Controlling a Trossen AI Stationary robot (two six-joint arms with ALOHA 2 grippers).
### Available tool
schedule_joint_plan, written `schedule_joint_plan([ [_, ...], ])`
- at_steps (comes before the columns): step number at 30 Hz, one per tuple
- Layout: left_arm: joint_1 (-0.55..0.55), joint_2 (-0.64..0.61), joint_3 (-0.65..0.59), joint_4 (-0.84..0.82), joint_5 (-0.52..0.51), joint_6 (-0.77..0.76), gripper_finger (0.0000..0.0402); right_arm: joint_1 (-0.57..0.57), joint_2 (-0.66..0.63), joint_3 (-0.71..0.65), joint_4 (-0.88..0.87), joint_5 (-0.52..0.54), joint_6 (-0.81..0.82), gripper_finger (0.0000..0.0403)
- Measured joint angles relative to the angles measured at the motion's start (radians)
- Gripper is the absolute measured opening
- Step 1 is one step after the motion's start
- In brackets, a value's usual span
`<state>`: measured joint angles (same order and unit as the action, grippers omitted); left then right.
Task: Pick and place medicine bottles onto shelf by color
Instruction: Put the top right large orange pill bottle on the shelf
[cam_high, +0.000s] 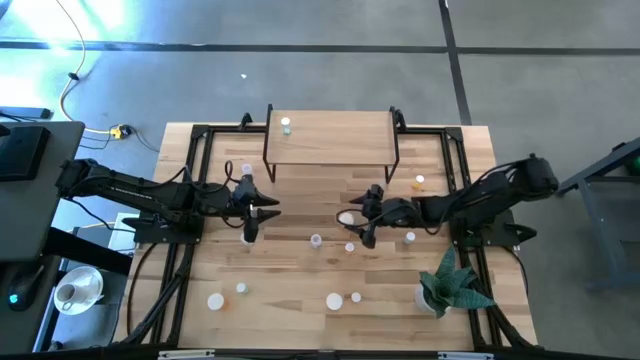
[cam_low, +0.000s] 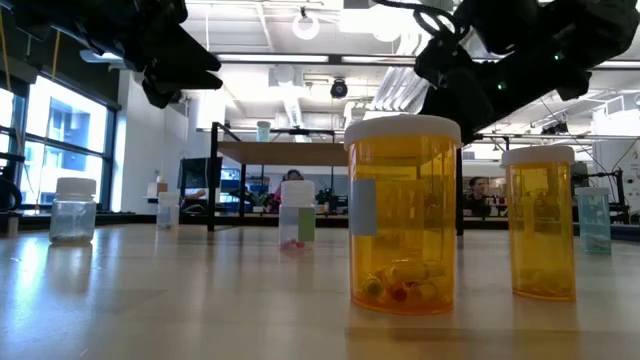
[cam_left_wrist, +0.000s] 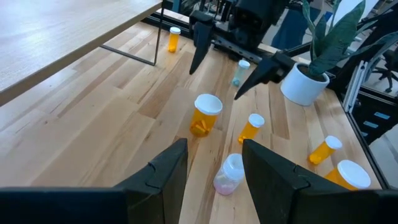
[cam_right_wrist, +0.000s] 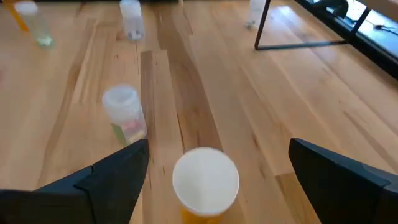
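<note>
- right gripper (cam_right_wrist: 211, 177) fingers spread wide, nothing between them yet; a white-capped orange bottle (cam_right_wrist: 205, 183) stands upright right in the gap, so this reads as a line-up for a grasp
- in the high view the right gripper (cam_high: 358, 222) hangs mid-counter, just in front of the shelf (cam_high: 330, 135)
- a whitish bottle (cam_right_wrist: 126, 114) stands just beside that target, off one finger; probably the tight spot, a finger could knock it when they close
- left gripper (cam_left_wrist: 214, 177) fingers partly apart, grasping nothing; a pale bottle (cam_left_wrist: 229, 174) stands upright on the counter (cam_left_wrist: 93, 124) beyond the tips, seen through the gap
- left gripper (cam_high: 250, 212) sits left of centre, well apart from the right one
- open counter between the two arms; the shelf's black legs stand at the far side, and a lift has to clear the deck edge
- shelf deck nearly bare: one pale bottle (cam_high: 286, 124) near its far left corner, lots of room to sort by color
- other bottles scattered toward the near edge of the counter (cam_high: 300, 290), plus one orange one (cam_high: 419, 181) by the shelf's right leg
- potted plant (cam_high: 445, 285) at the right near corner, close to the right arm's base, crowds any swing that way
</note>
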<state>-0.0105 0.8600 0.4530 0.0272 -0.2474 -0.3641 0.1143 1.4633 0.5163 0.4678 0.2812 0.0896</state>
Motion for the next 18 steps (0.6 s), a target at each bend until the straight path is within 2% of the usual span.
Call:
schedule_joint_plan([
  [18,0.0,0.0,0.0,-0.001,-0.003,0.0,0.0145,-0.003,0.141,0.0,0.038,-0.004,0.044,0.0378],
])
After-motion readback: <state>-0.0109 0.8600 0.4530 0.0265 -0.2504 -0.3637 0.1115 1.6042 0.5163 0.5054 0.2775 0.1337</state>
